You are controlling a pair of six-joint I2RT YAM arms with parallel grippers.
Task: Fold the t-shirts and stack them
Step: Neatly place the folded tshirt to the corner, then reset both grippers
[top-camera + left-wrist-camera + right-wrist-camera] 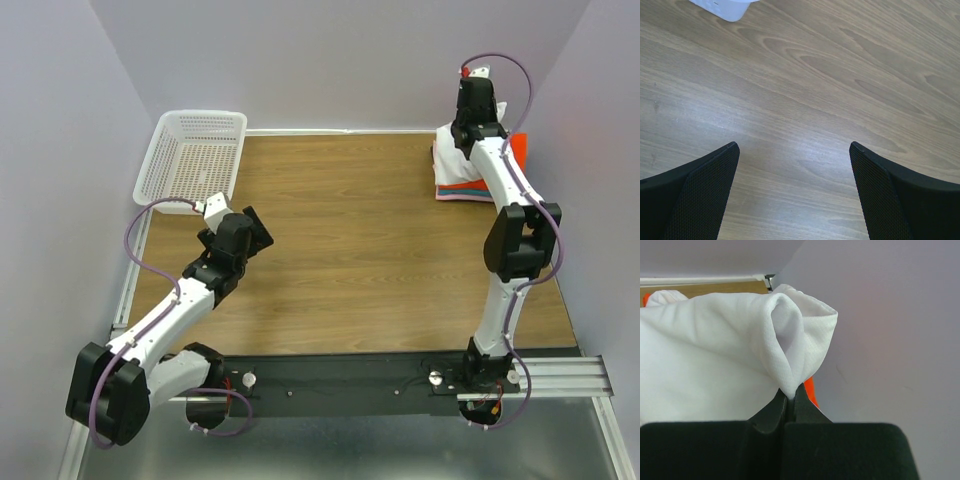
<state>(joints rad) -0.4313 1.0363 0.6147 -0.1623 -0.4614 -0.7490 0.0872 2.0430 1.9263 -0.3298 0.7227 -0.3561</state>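
At the table's (350, 250) 1 o'clock corner, your right gripper (789, 402) was clamped shut on a small peaked fold of the white shirt (715, 355), which lay on top of the stack (468, 190). The orange shirt (518, 150) showed beneath it on the side toward the wall (890, 340). Your left gripper (794, 147) hung at 9 o'clock with its jaws spread wide and nothing between them, over bare wood just short of the basket (200, 115) at 10 o'clock, well apart from the shirts.

The hold looked thin, with only a pinch of cloth at one edge. Any pull from there could have dragged the white shirt open and undone its fold, since nothing pinned the rest of it down. A sideways tug might also have slid the shirts under it out of line, or pushed the stack toward the table's edge at 3 o'clock. The wall stood close on that side, and a wide swing risked a knock. Releasing too high could have let the fold spring open and leave the top layer rumpled.
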